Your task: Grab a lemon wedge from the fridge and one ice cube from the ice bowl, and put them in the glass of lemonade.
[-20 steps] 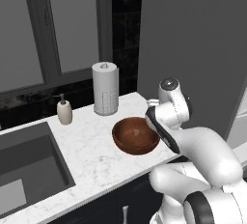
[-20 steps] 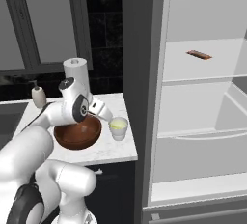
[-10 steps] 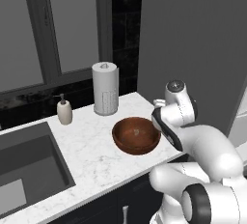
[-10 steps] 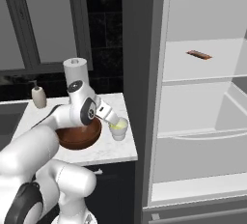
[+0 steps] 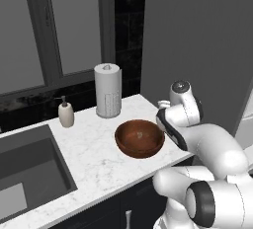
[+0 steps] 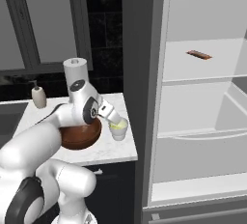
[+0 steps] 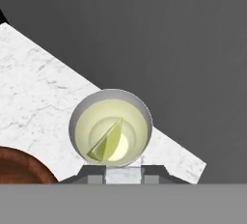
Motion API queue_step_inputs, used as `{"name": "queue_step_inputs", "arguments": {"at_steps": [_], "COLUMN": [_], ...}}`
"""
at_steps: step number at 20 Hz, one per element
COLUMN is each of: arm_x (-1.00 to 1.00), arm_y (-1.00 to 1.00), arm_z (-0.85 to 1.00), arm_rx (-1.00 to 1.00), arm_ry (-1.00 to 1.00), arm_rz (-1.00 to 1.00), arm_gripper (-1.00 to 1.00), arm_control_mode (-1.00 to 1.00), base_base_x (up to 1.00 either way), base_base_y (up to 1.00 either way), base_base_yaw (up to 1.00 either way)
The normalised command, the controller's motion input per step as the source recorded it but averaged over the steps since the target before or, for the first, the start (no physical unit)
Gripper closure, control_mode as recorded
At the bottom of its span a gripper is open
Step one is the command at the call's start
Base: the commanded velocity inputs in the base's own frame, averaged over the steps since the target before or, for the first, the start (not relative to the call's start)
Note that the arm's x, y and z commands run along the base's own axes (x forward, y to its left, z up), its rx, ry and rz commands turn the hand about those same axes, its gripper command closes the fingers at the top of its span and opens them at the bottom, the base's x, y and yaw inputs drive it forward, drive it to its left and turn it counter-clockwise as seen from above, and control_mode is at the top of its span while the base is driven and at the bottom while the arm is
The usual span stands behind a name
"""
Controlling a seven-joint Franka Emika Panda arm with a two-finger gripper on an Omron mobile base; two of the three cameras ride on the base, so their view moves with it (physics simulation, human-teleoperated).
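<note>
The glass of lemonade (image 7: 111, 133) stands on the white marble counter near its right end, also seen as the glass (image 6: 118, 131). A yellow-green lemon wedge (image 7: 107, 143) lies in the liquid. My gripper (image 7: 124, 173) hangs just above the glass's near rim, shut on a small pale ice cube (image 7: 124, 176) between its fingertips. From the right base view the gripper (image 6: 115, 119) points down at the cup. The reddish-brown ice bowl (image 5: 140, 137) sits just left of the glass, also seen as the bowl (image 6: 79, 139). The fridge (image 6: 202, 102) stands open on the right.
A paper-towel roll (image 5: 107, 90) and a soap dispenser (image 5: 65, 114) stand at the back of the counter, with a sink (image 5: 24, 169) at the left. A thin reddish-brown item (image 6: 198, 54) lies on an upper fridge shelf. The counter edge (image 6: 131, 143) is close beside the glass.
The hand has swung right from above the ice bowl to above the glass of lemonade, still closed on the ice cube. Nothing else has moved.
</note>
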Motion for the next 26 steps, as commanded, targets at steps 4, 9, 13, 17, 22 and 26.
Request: {"name": "queue_step_inputs", "arguments": {"at_steps": [4, 9, 13, 17, 22, 26], "arm_x": [0.02, 0.08, 0.39, 0.58, 0.30, -0.11], "arm_y": [-0.07, 0.00, 0.00, 0.00, -0.04, -0.15], "arm_z": [0.00, 0.00, 0.00, 0.00, -0.22, -0.18], "arm_rx": [0.00, 0.00, 0.00, 0.00, 0.00, 0.00], "arm_ry": [0.00, 0.00, 0.00, 0.00, 0.00, -0.09], "arm_rz": [0.00, 0.00, -0.01, -0.05, -0.07, -0.10], "arm_gripper": [1.00, 1.00, 1.00, 1.00, 1.00, 1.00], "arm_control_mode": [-1.00, -1.00, -1.00, -1.00, -1.00, -1.00], "base_base_x": [0.00, 0.00, 0.00, 0.00, 0.00, 0.00], "base_base_y": [0.00, 0.00, 0.00, 0.00, 0.00, 0.00], "base_base_yaw": [0.00, 0.00, 0.00, 0.00, 0.00, 0.00]}}
